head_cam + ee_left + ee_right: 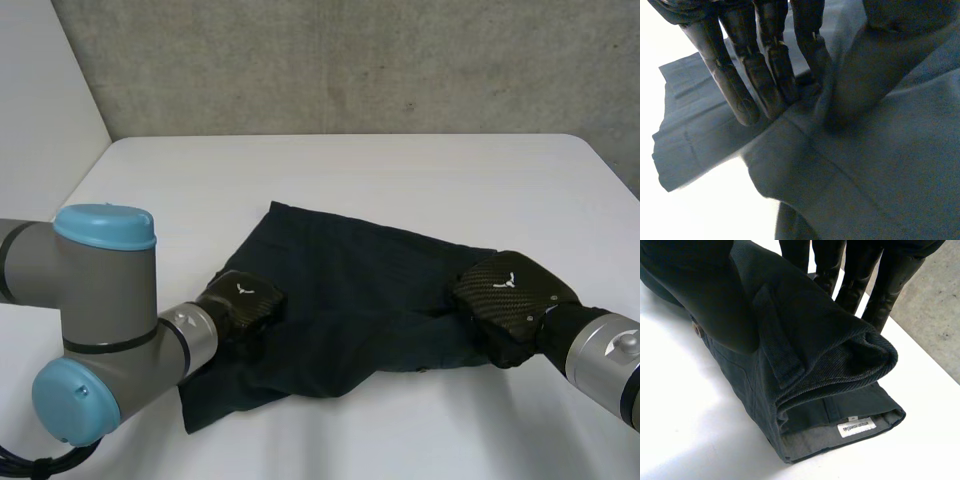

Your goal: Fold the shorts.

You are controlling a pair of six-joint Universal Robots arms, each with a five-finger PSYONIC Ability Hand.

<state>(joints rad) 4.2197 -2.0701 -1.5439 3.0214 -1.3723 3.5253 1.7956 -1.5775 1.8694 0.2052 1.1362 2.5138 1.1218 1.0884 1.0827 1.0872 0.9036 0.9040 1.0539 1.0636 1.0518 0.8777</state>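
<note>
Shorts (350,300), dark and rumpled, lie spread across the near middle of the white tabletop (400,170). The right hand (510,295) pinches a thick roll of waistband between thumb and fingers, with the label (856,426) showing beneath. The left hand (245,300) pinches a ridge of cloth near the opposite edge. I'd worry the bulky roll slips off the right thumb on lifting, or that uneven pulling drags the fold crooked.

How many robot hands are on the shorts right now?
2. The left robot hand pinches the shorts at their left edge; the right robot hand grips a bunched fold at their right edge.
</note>
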